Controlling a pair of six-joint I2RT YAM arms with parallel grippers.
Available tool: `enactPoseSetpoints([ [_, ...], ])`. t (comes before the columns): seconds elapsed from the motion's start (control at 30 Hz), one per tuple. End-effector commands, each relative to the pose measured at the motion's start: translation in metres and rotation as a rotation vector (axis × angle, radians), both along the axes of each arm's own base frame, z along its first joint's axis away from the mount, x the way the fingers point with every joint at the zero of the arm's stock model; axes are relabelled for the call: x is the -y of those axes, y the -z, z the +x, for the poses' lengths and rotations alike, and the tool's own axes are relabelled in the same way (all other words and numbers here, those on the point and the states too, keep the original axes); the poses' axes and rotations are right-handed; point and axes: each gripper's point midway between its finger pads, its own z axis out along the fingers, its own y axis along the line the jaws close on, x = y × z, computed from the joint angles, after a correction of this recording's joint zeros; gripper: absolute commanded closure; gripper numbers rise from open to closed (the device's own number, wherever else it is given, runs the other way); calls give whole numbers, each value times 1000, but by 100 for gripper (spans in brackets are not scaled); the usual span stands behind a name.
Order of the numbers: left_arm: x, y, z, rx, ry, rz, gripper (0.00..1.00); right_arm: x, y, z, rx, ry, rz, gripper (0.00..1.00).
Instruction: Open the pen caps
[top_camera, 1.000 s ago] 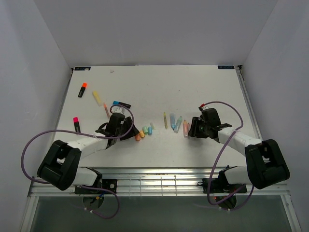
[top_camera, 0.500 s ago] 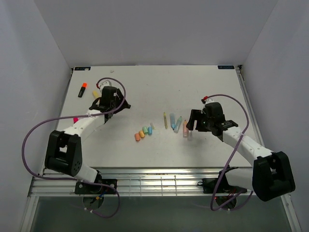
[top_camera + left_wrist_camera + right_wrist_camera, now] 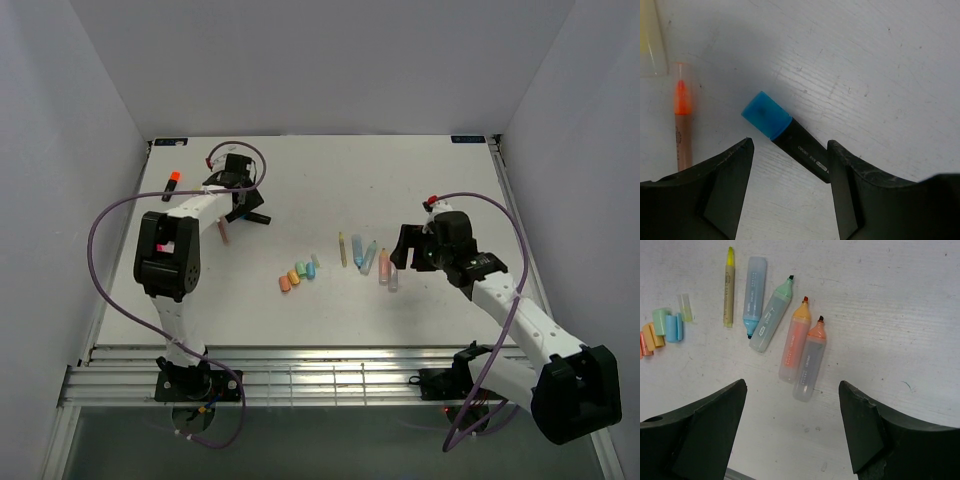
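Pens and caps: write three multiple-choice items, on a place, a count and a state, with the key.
1. Where does the black marker lie? A) between the left gripper's open fingers B) stacked on another pen C) standing upright
2. How many pens lie in the right wrist view? A) three B) five C) eight
3. How is the marker's blue cap? A) pulled off, lying apart B) on the marker's end C) snapped in two
Key: 1 A, a finger stands on each side of it; 2 B, one thin yellow and four fat ones; 3 B, cap and body join unbroken.
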Motion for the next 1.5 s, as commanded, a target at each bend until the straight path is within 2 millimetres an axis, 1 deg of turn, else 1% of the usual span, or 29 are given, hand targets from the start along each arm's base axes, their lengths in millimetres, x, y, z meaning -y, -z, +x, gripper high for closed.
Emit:
enactPoseSetpoints([
  [0.0,-6,-16,13,19,-33,33,29,2,-14,4,52,-11,-4,20],
  [0.07,-7,-4,14,-8,-36,41,29,3,-13,3,56,-8,-7,20],
  [0.3,-4,11,30,-32,-36,54,29,3,-12,0,62,-15,-3,20],
  [0.33,-3,8,36,-24,-30,53,30,3,-12,-1,64,-14,-4,20],
  [0.37,-2,16,36,-47,-24,55,31,3,-12,-1,64,-14,-4,20],
  [0.4,0,17,38,-48,-14,55,32,4,-14,-1,70,-13,-4,20],
  [0.5,4,19,44,-48,9,44,42,3,-13,-3,71,-16,0,20],
  [0.63,12,17,46,-46,53,21,60,4,-17,-2,79,-11,4,20],
  [0.67,14,17,47,-42,65,18,72,3,-19,-2,83,-12,8,20],
  [0.73,17,19,45,-46,86,8,80,2,-21,-2,87,-12,16,20],
  [0.77,18,20,45,-46,99,8,90,2,-23,-2,91,-13,18,20],
  [0.83,22,20,42,-44,116,-1,99,1,-24,-3,82,-9,26,20],
  [0.9,22,18,38,-33,122,-10,100,0,-25,-3,79,-9,35,20],
  [0.93,24,3,38,-1,126,-23,100,-3,-25,-4,68,-13,49,20],
  [1.0,28,-14,37,42,129,-48,100,-9,-30,-5,66,-31,80,20],
  [1.03,29,-17,31,47,135,-59,100,-18,-36,-6,71,-65,121,20],
  [1.07,37,-44,29,107,160,-101,100,-25,-41,-7,73,-84,158,20],
  [1.1,45,-54,24,129,177,-130,100,-33,-45,-8,72,-111,189,19],
  [1.13,51,-64,18,151,195,-157,100,-49,-54,-14,66,-182,245,14],
  [1.17,61,-80,5,190,234,-203,100,-61,-62,-14,75,-215,295,13],
  [1.2,75,-87,-6,204,263,-227,100,-69,-62,-15,54,-241,318,12],
  [1.23,84,-92,-16,217,271,-256,100,-87,-66,-23,46,-303,344,10],
  [1.27,90,-84,-32,208,282,-269,100,-99,-78,-22,80,-332,368,7],
  [1.3,105,-104,-47,254,312,-293,100,-109,-78,-23,66,-341,383,6],
  [1.33,113,-108,-57,266,306,-325,100,-125,-81,-31,68,-380,394,4],
  [1.37,117,-97,-73,247,304,-338,100,-136,-81,-33,59,-398,405,3],
  [1.4,128,-112,-86,279,322,-367,100,-149,-93,-31,94,-412,450,3],
  [1.43,134,-113,-96,282,325,-388,100,-164,-95,-40,99,-450,462,3],
  [1.47,141,-115,-103,287,312,-427,100,-174,-95,-39,102,-460,466,2],
])
